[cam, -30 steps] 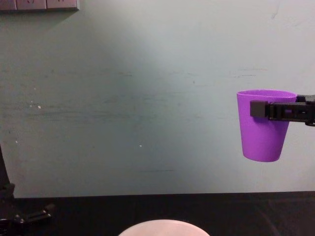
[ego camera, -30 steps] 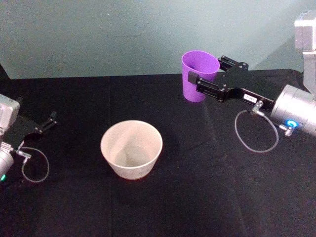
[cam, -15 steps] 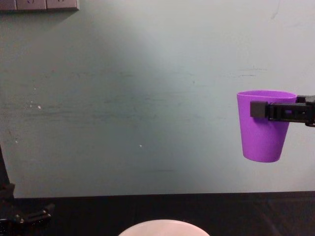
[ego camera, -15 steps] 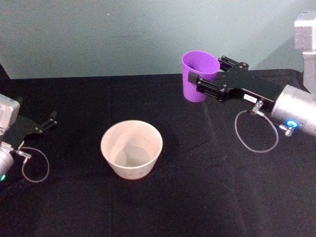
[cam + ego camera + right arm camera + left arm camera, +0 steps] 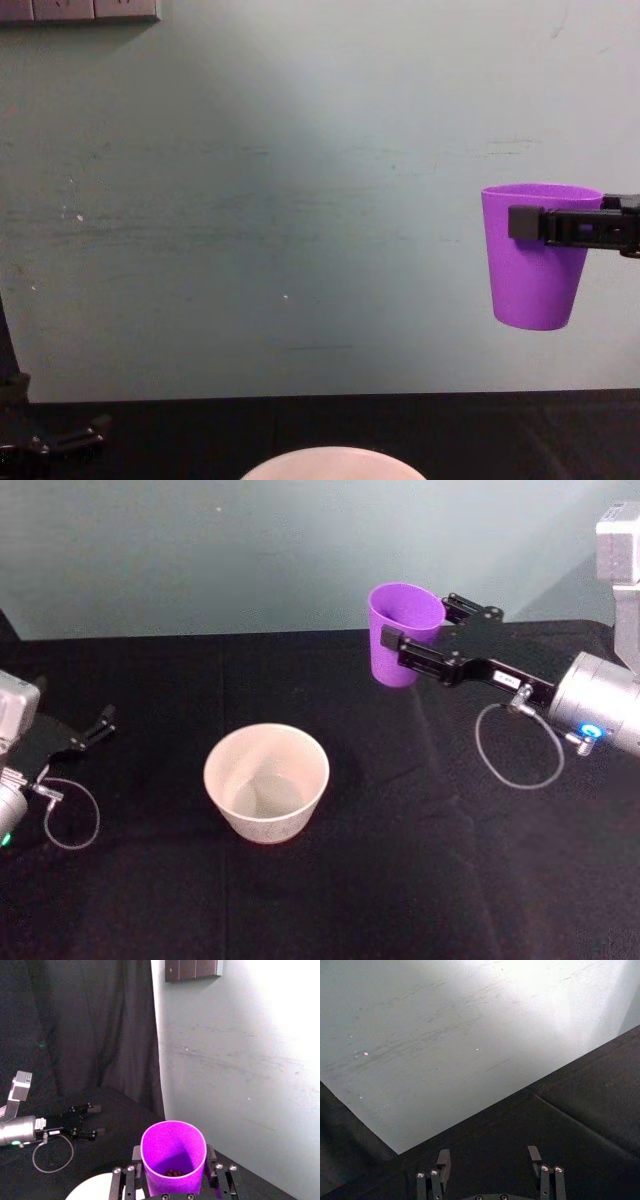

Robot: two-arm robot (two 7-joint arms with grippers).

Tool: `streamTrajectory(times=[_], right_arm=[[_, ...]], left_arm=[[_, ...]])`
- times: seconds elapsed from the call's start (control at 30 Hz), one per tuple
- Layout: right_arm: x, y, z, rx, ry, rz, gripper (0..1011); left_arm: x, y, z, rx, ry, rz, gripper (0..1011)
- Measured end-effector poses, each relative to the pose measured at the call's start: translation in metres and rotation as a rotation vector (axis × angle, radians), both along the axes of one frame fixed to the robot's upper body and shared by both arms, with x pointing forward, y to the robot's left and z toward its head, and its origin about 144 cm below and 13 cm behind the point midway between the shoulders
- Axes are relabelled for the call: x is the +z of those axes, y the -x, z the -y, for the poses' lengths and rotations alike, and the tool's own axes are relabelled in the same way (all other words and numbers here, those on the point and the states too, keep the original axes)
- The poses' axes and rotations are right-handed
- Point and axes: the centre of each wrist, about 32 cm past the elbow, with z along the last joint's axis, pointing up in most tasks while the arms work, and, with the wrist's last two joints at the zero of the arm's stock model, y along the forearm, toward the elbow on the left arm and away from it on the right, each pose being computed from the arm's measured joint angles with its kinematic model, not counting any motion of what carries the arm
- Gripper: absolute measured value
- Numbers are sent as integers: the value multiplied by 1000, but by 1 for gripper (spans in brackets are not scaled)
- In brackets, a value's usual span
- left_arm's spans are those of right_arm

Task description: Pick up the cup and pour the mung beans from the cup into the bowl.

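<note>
1. Right hand (image 5: 418,620) is reaching in from the desk's right side and gripping the cup (image 5: 396,662). One finger is pressing on each side of the cup wall, just below the rim.
2. The cup is hanging upright with its mouth facing up. In the chest view its base is hanging well above the desk (image 5: 400,880), with the pale wall (image 5: 300,200) showing behind it.
3. Beans (image 5: 173,1173) are lying in a shallow layer at the bottom of the cup, seen down its mouth in the right wrist view.
4. Bowl (image 5: 265,820) is sitting upright on the black desk. It is lying to the robot's left of the cup and nearer the robot, well apart from the cup and lower than it.
5. Left hand (image 5: 100,724) is sitting low at the desk's left side, well apart from the bowl. Its fingers are standing spread apart, with only dark desk showing between them in the left wrist view.
</note>
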Motion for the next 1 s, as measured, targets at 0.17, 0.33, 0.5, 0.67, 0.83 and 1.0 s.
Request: streamTrajectory(times=[0.17, 0.33, 0.5, 0.67, 0.83, 1.0], right_arm=[[0, 0, 0, 0, 0, 0, 723], [0, 0, 0, 0, 0, 0, 724], [0, 0, 0, 0, 0, 0, 723], [0, 0, 0, 0, 0, 0, 723], [0, 0, 0, 0, 0, 0, 723], [0, 0, 0, 0, 0, 0, 723]], left_arm=[[0, 0, 0, 0, 0, 0, 1000], [0, 0, 0, 0, 0, 0, 1000], [0, 0, 0, 0, 0, 0, 1000], [0, 0, 0, 0, 0, 0, 1000], [0, 0, 0, 0, 0, 0, 1000], [0, 0, 0, 0, 0, 0, 1000]])
